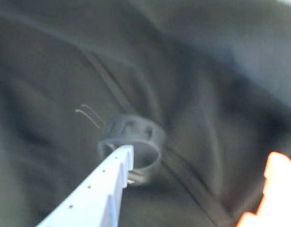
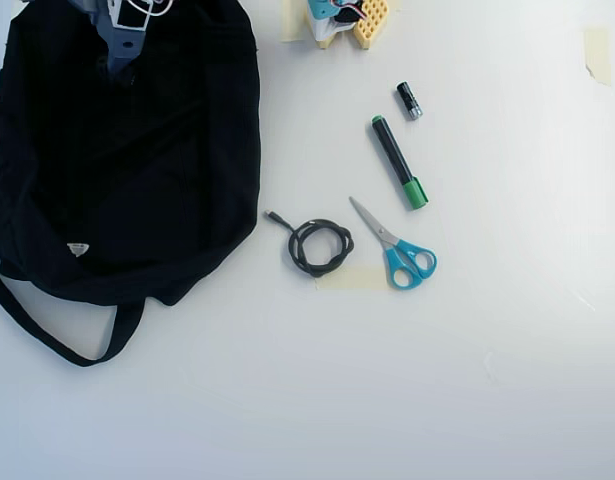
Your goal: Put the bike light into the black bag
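1. Bike light (image 1: pixel 131 137): seen in the blurred wrist view as a dark ring-shaped strap loop at the tip of the white gripper finger (image 1: pixel 118 163), against dark fabric. It is not visible in the overhead view.
2. Gripper (image 1: pixel 197 187): a white finger rises from the lower left and an orange finger (image 1: pixel 273 189) shows at the lower right; the two stand well apart. Whether the white finger touches the loop cannot be told through the blur.
3. Black bag (image 2: pixel 137 170): lies at the upper left of the white table (image 2: pixel 387 400) in the overhead view, its strap (image 2: pixel 47 335) looping below it. Arm parts (image 2: pixel 127 25) sit over its top edge.
4. Other items, overhead view: coiled cable (image 2: pixel 320 247) just right of the bag; blue-handled scissors (image 2: pixel 397 250) beside the cable; green-capped marker (image 2: pixel 399 162) above the scissors; small battery (image 2: pixel 409 101) near the marker's upper end.
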Controlling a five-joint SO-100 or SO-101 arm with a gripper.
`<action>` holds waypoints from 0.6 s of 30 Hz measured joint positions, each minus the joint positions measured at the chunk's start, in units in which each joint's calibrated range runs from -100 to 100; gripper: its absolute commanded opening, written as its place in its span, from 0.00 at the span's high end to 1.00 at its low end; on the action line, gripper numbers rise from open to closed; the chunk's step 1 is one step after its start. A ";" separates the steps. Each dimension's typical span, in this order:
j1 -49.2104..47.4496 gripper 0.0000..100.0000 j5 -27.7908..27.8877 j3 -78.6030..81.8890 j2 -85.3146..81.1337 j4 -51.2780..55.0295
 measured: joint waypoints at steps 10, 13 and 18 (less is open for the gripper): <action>-36.37 0.64 -4.79 -0.16 -45.99 25.42; -39.82 0.64 -7.33 1.65 -46.41 28.34; -49.16 0.72 -11.28 8.57 -50.56 37.96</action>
